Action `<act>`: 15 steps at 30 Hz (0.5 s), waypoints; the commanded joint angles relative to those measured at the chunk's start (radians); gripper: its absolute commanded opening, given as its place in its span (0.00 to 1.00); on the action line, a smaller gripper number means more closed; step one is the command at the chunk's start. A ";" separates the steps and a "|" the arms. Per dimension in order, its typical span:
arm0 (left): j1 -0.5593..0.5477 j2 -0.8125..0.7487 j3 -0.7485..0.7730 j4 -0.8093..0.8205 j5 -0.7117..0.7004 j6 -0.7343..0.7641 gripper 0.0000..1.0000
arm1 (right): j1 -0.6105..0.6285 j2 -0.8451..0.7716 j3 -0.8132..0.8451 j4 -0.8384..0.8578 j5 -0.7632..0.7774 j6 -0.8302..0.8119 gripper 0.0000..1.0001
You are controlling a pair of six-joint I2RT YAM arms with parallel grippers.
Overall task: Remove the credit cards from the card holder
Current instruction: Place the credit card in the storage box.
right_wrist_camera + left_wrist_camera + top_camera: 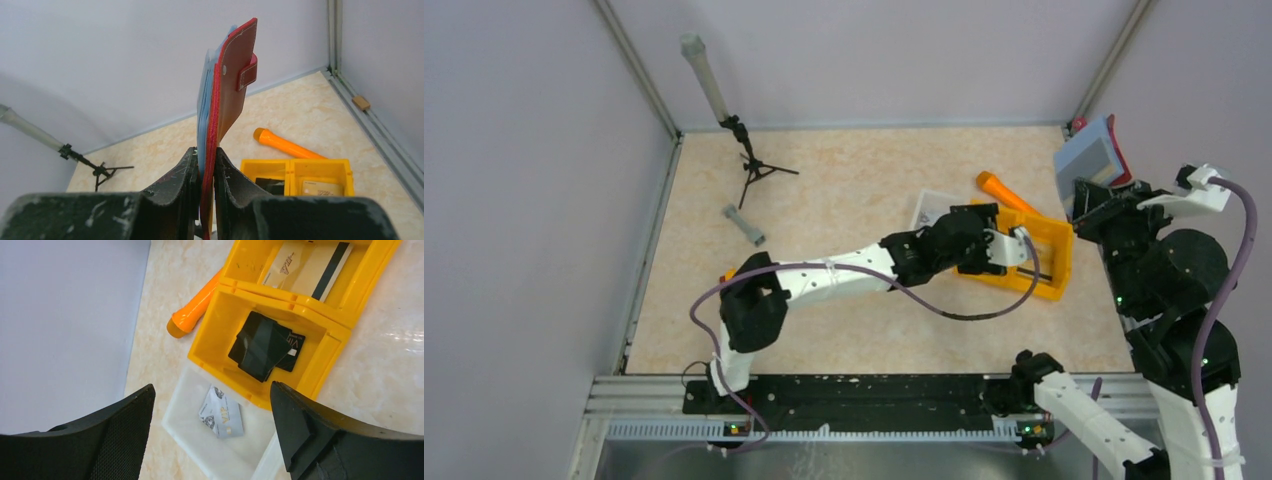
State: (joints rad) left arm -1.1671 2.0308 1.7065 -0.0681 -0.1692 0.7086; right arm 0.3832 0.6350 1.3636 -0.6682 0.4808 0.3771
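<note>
Right fingers [235, 190] clamped on the card holder [230, 90], holding it upright, clear of the worktop [300, 115]. My guess: that presents it for the other arm to pull from. Left fingers [115, 440] spread wide, nothing between them, over the orange tray [206, 335], likely the drop spot. Tan card [300, 267] lies in its far compartment, silver card [222, 412] on the white tray [185, 425].

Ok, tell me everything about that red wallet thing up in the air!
The card holder is a flat, dark red folding wallet, leather-looking, with stitched edges and a small strap tab on one side. Its inner faces are pale blue-grey. It stands upright on edge in the air, pinched at its lower end by the right end effector. Nothing else touches it.
</note>
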 commanded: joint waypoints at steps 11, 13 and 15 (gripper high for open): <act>0.353 -0.767 -0.753 0.265 0.404 -1.050 0.96 | -0.004 0.126 -0.138 0.070 -0.467 0.054 0.00; 0.410 -0.882 -0.872 0.332 0.463 -1.138 0.99 | -0.004 0.127 -0.207 0.131 -0.586 0.082 0.00; 0.456 -0.977 -0.952 0.354 0.517 -1.192 0.99 | -0.004 0.128 -0.285 0.211 -0.687 0.111 0.00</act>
State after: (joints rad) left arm -0.7586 1.2236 0.8787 0.1146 0.1349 -0.2085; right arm 0.3832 0.7567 1.1782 -0.6167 0.0570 0.4290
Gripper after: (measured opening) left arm 0.985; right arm 0.146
